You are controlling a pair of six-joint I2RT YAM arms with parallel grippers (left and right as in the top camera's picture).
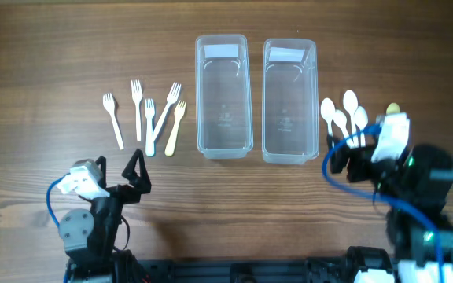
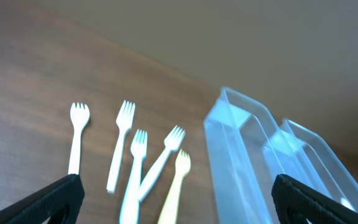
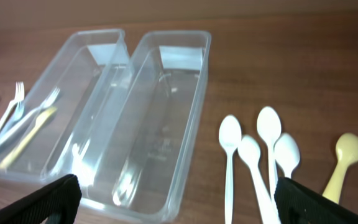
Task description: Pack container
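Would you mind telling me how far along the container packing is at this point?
Done: nothing looks packed yet; the left container and the right container are both empty. In hand: nothing; the left gripper and the right gripper are open and hold nothing. Left: the five forks lie beside the left container, and the five spoons beside the right container.

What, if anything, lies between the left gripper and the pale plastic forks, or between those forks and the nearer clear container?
Nothing visible does. The open left gripper sits short of the five pale plastic forks, with only bare wooden table between. The nearer clear rectangular plastic container lies empty beside the forks, nothing between them.
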